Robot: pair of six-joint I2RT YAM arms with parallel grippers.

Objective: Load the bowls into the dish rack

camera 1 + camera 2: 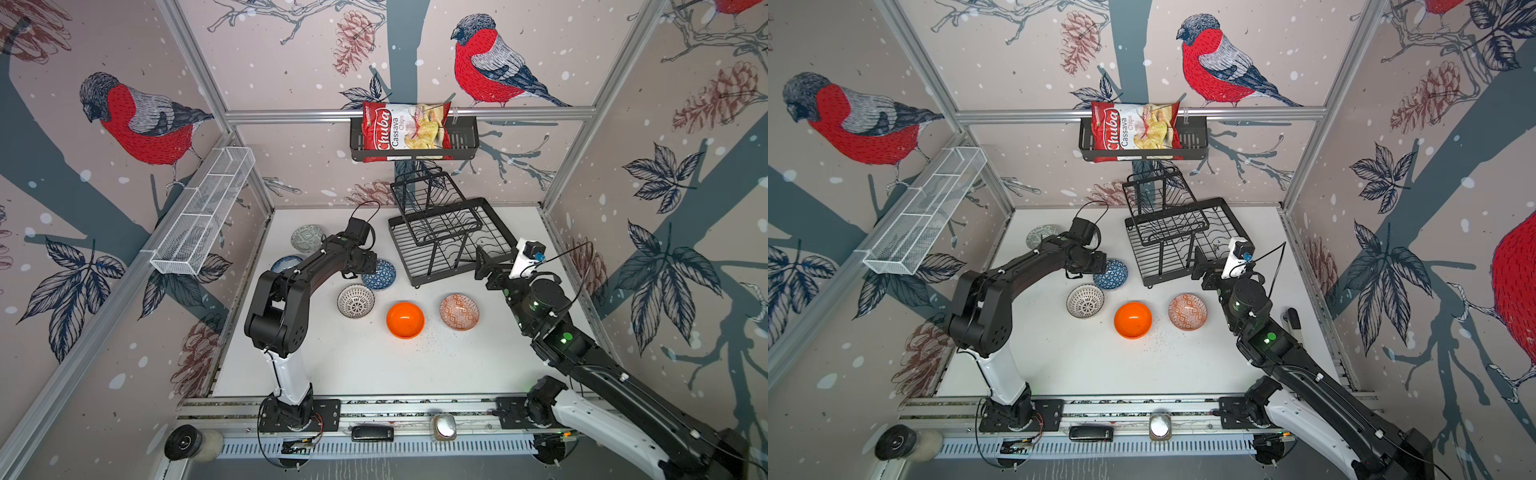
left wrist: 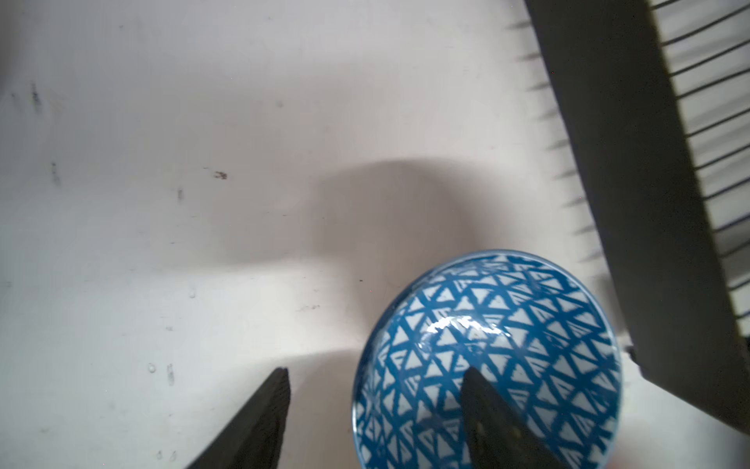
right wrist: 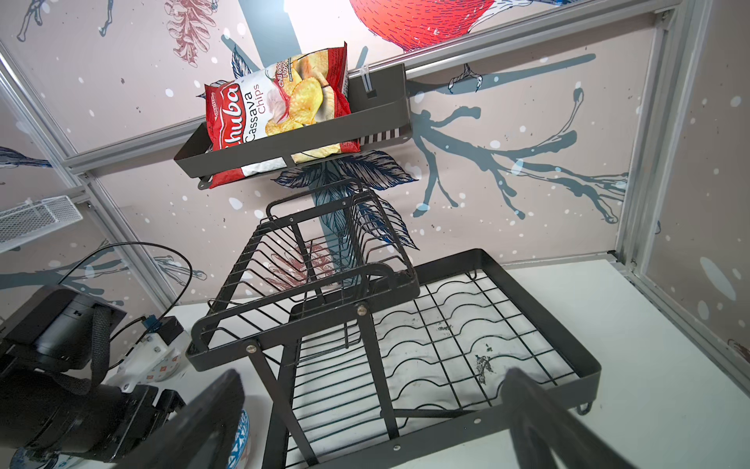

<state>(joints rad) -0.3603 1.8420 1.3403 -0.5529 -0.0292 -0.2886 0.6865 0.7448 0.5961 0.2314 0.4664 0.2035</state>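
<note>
One risk: my left tool, half-open astride the blue bowl rim, may tip it; right tool wide, empty.

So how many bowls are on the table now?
6, all on the table: grey-green bowl at back left; blue-white bowl half hidden behind the left arm; blue triangle bowl at the left tool; white black-lined bowl, orange bowl, orange-red patterned bowl in front. Dish rack holds none.

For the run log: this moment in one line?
left gripper: open, fingers astride blue-white triangle-patterned bowl rim | right gripper: open, facing black wire dish rack
</note>
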